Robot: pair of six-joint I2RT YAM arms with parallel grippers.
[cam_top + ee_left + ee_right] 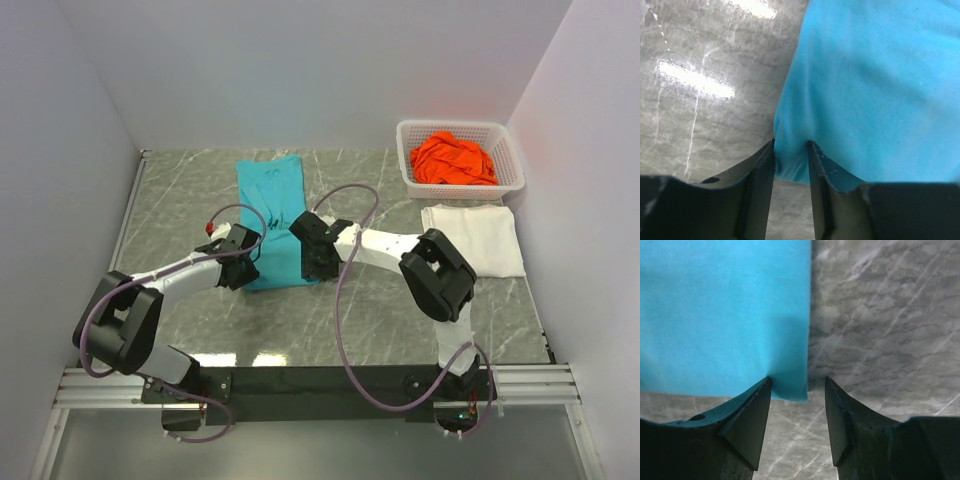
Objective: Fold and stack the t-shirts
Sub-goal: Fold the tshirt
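The teal t-shirt (272, 200) lies folded into a long strip on the table, running from the back toward the arms. My left gripper (243, 272) is at its near left corner, closing on a bunched bit of the teal cloth (875, 90) between its fingers (791, 145). My right gripper (312, 268) is at the near right corner, open, with the corner of the teal cloth (725, 315) lying flat between its jaws (797, 382), against the left finger. The white t-shirt (475, 238) lies folded at the right. The orange t-shirt (455, 160) is crumpled in the basket.
The white lattice basket (405, 150) stands at the back right corner, against the right wall. The grey marble table (180, 200) has walls on the left, back and right. Cables loop above both arms.
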